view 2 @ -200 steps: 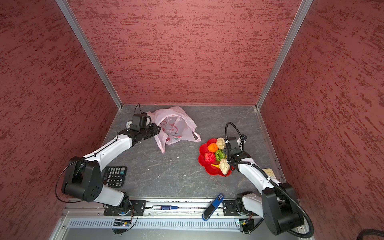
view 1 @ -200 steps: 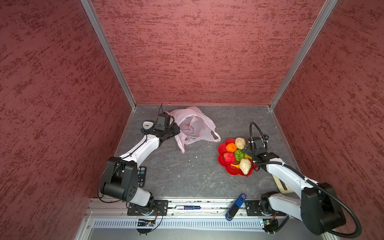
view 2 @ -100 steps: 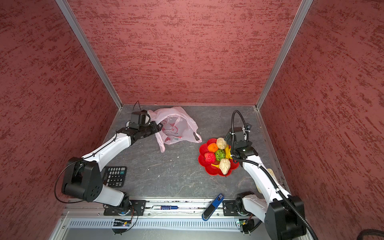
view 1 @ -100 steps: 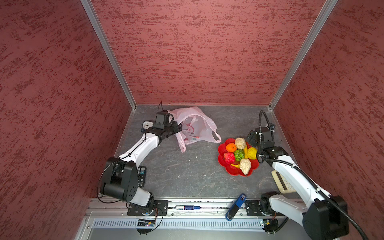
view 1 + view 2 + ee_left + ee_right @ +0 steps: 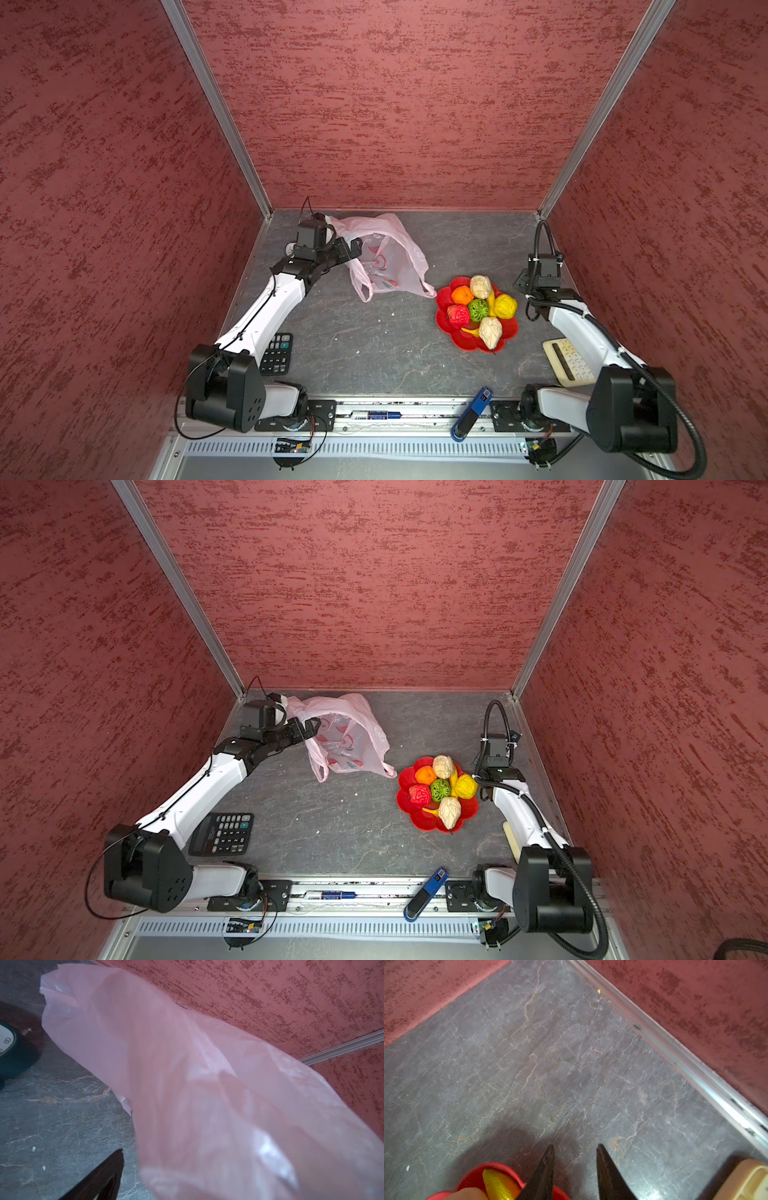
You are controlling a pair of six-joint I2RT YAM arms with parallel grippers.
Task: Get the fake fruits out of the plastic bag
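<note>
Left fingers (image 5: 97,1182) are standing wide at the bag's (image 5: 386,257) edge, gripping nothing that we can make out. The right fingers (image 5: 543,1178) are hanging narrow and empty just beside the plate (image 5: 467,344). We are counting seven fruits (image 5: 478,309) sitting on that plate, apart from the bag, which is lying limp on the desk (image 5: 374,361). We are judging the emptying done, unless something is hiding in its folds.
</note>
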